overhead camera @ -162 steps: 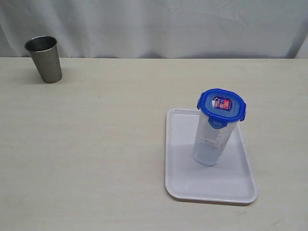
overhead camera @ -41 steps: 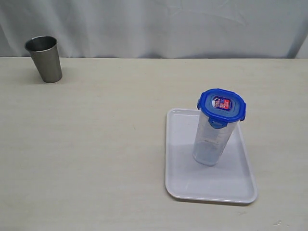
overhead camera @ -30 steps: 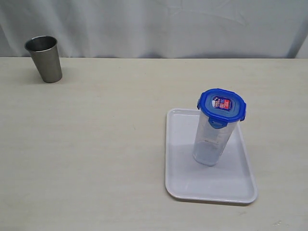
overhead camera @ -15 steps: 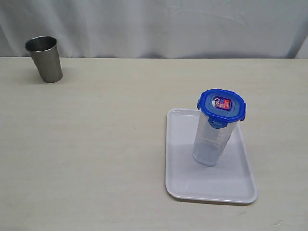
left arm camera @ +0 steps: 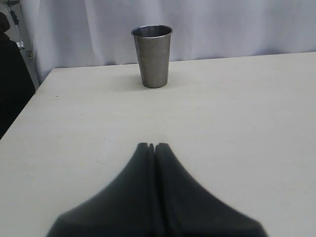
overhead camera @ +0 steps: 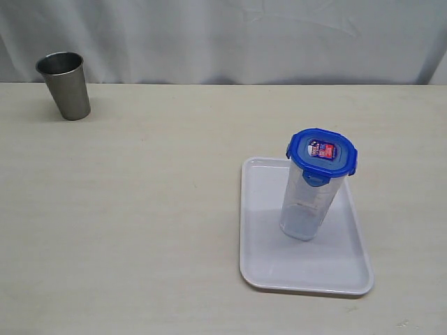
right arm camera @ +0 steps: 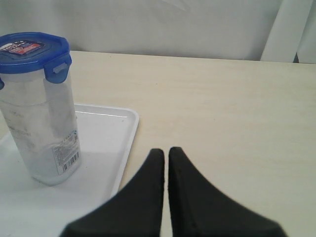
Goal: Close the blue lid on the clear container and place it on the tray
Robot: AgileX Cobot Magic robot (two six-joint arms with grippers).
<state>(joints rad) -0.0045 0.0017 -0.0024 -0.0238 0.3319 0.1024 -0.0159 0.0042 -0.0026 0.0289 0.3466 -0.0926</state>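
- The clear container [overhead camera: 305, 209] stands upright on the tray [overhead camera: 265, 269]. It is tall and narrow, tapers to its base, and has faint print low on its wall.
- The blue lid [overhead camera: 322, 151] sits on its mouth (red-and-white sticker facing up), with snap tabs folded down.
- The white tray lies flat on the counter [overhead camera: 154, 209].
- The left pincer [left arm camera: 152, 146] is pressed together and empty, facing a steel cup [left arm camera: 152, 55].
- The right pincer [right arm camera: 165, 150] is likewise pressed together and empty, apart from the container.
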